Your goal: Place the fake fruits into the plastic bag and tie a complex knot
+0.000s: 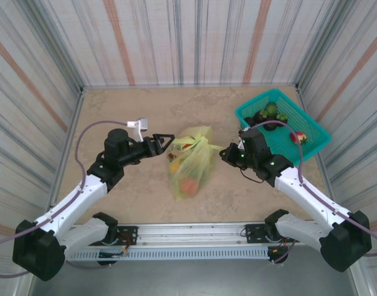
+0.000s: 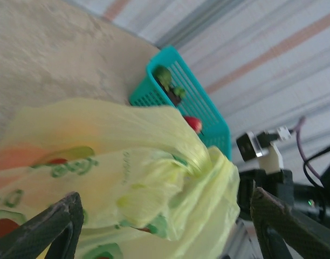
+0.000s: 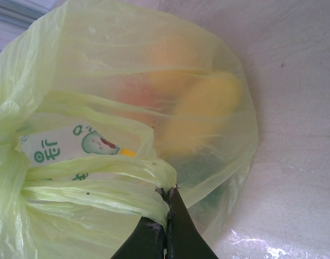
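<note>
Fingers (image 3: 178,229) of the right end effector (image 3: 167,197) are pressed together on a bunched fold of the plastic bag (image 3: 127,70), pinching the thin film near its gathered top. The left end effector (image 2: 166,197) is spread wide, one finger on either side of the bag's crumpled upper part and not closed on it. Through the film, yellow and orange fake fruits (image 3: 208,97) show, lying in the belly of the bag, which rests on the table (image 1: 133,105) between the two arms. To the right, a teal basket (image 1: 312,132) holds other fruits (image 1: 271,111), green, dark and red. From here the main risk, as I judge it, is the film itself: it is slick and thin, so a pull from the right could slide the fold out of the pinch or tear it. The left side could also close on loose film rather than a handle, leaving any knot slack, and a hard tug might tip the bag and spill fruit.
</note>
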